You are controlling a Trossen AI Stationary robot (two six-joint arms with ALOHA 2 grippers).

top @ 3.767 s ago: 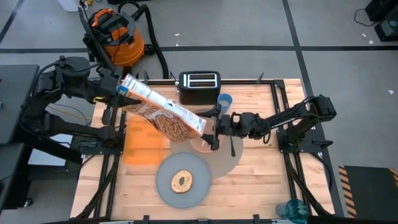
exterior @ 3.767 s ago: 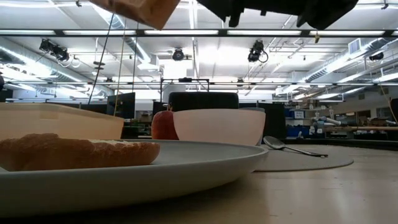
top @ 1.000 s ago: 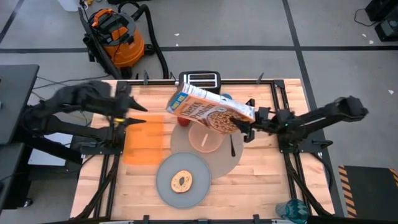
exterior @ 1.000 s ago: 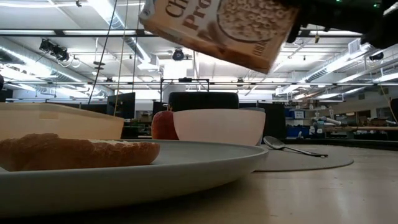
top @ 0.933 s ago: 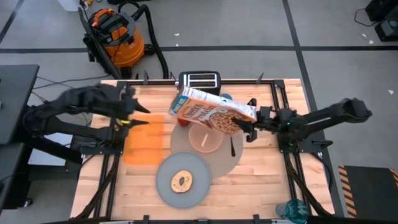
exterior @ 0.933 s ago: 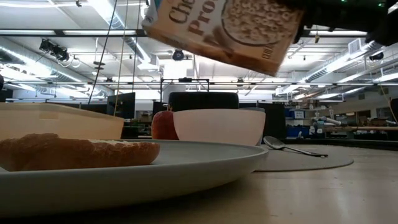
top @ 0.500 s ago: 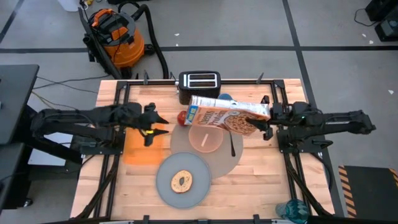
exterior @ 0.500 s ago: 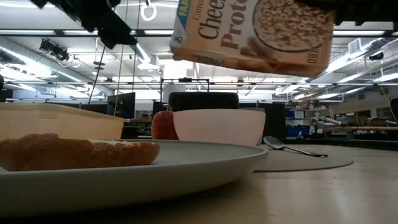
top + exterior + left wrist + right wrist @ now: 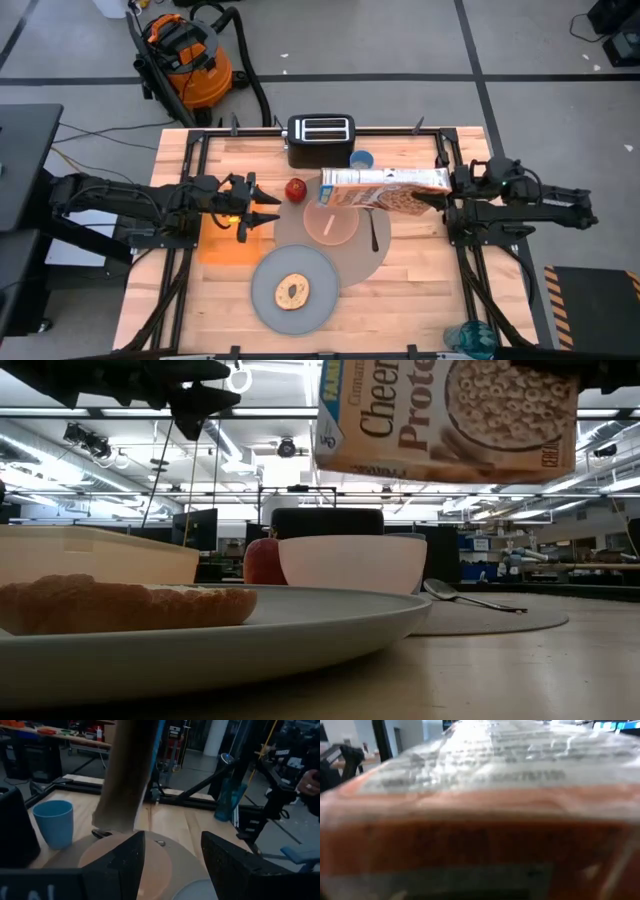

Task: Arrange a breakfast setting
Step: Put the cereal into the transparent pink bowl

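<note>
The right tool [image 9: 447, 192] clamps one end of a cereal box [image 9: 384, 190], carrying it level and sideways above the translucent pink bowl [image 9: 333, 222], probably so it can clear the setting without spilling. The bowl sits on the large round grey placemat [image 9: 360, 262] with the metal spoon [image 9: 373, 232] just beside it, the small red-yellow apple [image 9: 295, 189] and small blue cup [image 9: 362, 160] near its far edge, and the bagel [image 9: 293, 292] on the smaller blue-grey plate [image 9: 262, 283] nearest the camera side. The left tool [image 9: 258, 208] hovers spread apart and empty over an orange walled tray on the worktop [image 9: 420, 285]. The low view shows how high the box rides over the bowl; the right wrist view shows only the box's face, close up
</note>
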